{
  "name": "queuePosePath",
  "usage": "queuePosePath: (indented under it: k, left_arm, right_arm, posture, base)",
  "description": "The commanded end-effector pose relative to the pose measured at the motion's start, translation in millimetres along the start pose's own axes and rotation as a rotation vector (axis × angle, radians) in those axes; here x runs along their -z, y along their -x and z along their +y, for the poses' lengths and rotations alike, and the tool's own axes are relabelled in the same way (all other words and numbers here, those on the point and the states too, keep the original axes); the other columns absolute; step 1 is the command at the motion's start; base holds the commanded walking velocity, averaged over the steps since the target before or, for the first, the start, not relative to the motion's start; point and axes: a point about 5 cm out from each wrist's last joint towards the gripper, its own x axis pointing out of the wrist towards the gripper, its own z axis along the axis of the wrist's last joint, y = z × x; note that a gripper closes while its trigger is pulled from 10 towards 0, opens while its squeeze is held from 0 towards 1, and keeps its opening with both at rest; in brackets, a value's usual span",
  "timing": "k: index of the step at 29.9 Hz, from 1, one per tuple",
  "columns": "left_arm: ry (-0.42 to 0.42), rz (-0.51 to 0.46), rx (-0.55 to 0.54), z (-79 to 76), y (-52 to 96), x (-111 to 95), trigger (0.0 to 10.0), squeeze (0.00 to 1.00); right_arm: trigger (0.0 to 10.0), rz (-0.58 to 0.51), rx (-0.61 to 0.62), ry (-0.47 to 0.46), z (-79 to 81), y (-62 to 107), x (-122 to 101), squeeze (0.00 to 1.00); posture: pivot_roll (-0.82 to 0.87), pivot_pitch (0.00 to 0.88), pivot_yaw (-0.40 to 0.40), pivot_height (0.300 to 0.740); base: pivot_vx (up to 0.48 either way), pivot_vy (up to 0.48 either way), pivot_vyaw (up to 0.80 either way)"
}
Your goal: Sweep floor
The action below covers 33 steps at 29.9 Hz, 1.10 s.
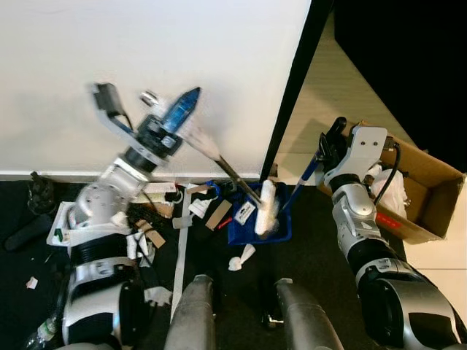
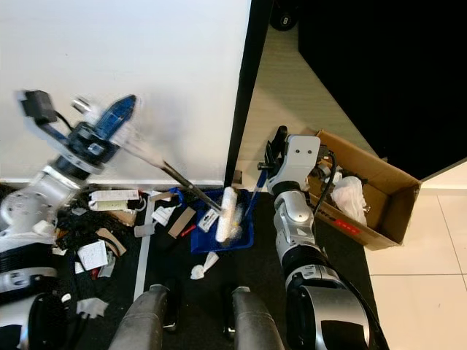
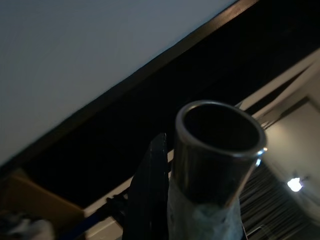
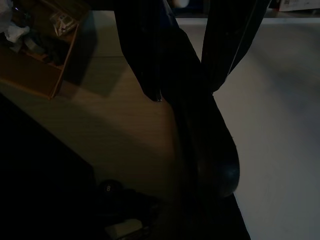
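Blue dustpan [image 1: 257, 221] below left pincer's [image 1: 182, 109] broom handle [image 1: 219, 162].

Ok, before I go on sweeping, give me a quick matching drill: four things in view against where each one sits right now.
Things:
1. brush
2. dustpan
3. cardboard box
4. paper scraps

Places:
A. on the dark floor at the robot's left
B. at the robot's right, on the pale floor
C. head resting in the blue pan
D. on the dark floor, ahead of the robot's legs

Pairs: 1-C, 2-D, 3-B, 4-A

The left gripper holds the brush handle; the right gripper holds the dustpan handle.
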Motion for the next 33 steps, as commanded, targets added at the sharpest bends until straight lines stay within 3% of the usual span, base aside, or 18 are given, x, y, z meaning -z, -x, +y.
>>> queuePosePath:
  k: [1,5,6,8,12,17,19,20,21,22,24,27,33]
  left_arm:
    - [-0.105,-0.009,0.000,-7.8,9.9,-27,10.0,0.00]
    - [-0.172,0.002,-0.026,-10.1,16.2,-44,10.0,0.00]
    - [-0.255,0.033,-0.089,-5.6,24.8,-56,10.0,0.00]
    - [-0.255,0.033,-0.089,-5.6,24.8,-56,10.0,0.00]
    - [-0.346,0.052,-0.195,11.7,36.3,-65,10.0,0.00]
    - [-0.352,0.033,-0.274,32.2,33.2,-56,10.0,0.00]
    - [-0.494,0.158,-0.403,51.1,29.4,-39,10.0,0.00]
    - [-0.494,0.158,-0.403,51.1,29.4,-39,10.0,0.00]
    - [-0.611,0.243,-0.455,57.6,27.2,-32,10.0,0.00]
    - [-0.611,0.243,-0.455,57.6,27.2,-32,10.0,0.00]
    - [-0.697,0.295,-0.496,64.0,20.1,-20,10.0,0.00]
    - [-0.658,0.259,-0.498,67.1,10.6,-12,10.0,0.00]
    - [-0.658,0.275,-0.497,70.0,3.4,-1,10.0,0.00]
  right_arm:
    - [10.0,0.303,0.011,-0.066,3.4,36.1,62,0.00]
    - [10.0,0.303,0.010,-0.066,3.3,36.1,62,0.00]
    - [10.0,0.303,0.008,-0.065,2.7,36.3,62,0.00]
    - [10.0,0.303,0.008,-0.065,2.7,36.3,62,0.00]
    - [10.0,0.302,0.007,-0.063,1.8,36.4,62,0.00]
    - [10.0,0.297,0.007,-0.062,1.3,36.2,62,0.00]
    - [10.0,0.291,0.009,-0.063,1.5,36.3,61,0.00]
    - [10.0,0.291,0.009,-0.063,1.5,36.3,61,0.00]
    - [10.0,0.288,0.010,-0.063,1.5,36.4,61,0.00]
    - [10.0,0.288,0.010,-0.063,1.5,36.4,61,0.00]
    - [10.0,0.281,0.013,-0.064,1.3,36.6,61,0.00]
    - [10.0,0.272,0.018,-0.066,1.3,37.0,60,0.00]
    - [10.0,0.253,0.025,-0.068,0.2,38.3,59,0.00]
  posture:
    - [0.05,0.368,0.038,0.740]
    - [0.05,0.368,0.038,0.740]
    - [0.06,0.369,0.031,0.740]
    - [0.06,0.369,0.031,0.740]
    - [0.05,0.377,0.025,0.740]
    - [0.04,0.392,0.026,0.740]
    - [0.01,0.405,0.036,0.740]
    - [0.01,0.405,0.036,0.740]
    - [0.01,0.407,0.039,0.740]
    - [0.01,0.407,0.039,0.740]
    - [0.00,0.419,0.053,0.740]
    - [-0.02,0.425,0.057,0.740]
    - [-0.06,0.453,0.073,0.740]
  base:
    - [0.000,0.000,0.00]
    - [0.000,0.000,0.00]
    - [0.000,0.000,0.00]
    - [0.000,0.000,0.00]
    - [0.000,0.000,0.00]
    - [0.000,0.000,0.00]
    - [0.000,0.000,0.00]
    - [0.000,0.000,0.00]
    - [0.000,0.000,0.00]
    - [0.000,0.000,0.00]
    - [0.000,0.000,0.00]
    - [0.000,0.000,0.00]
    - [0.000,0.000,0.00]
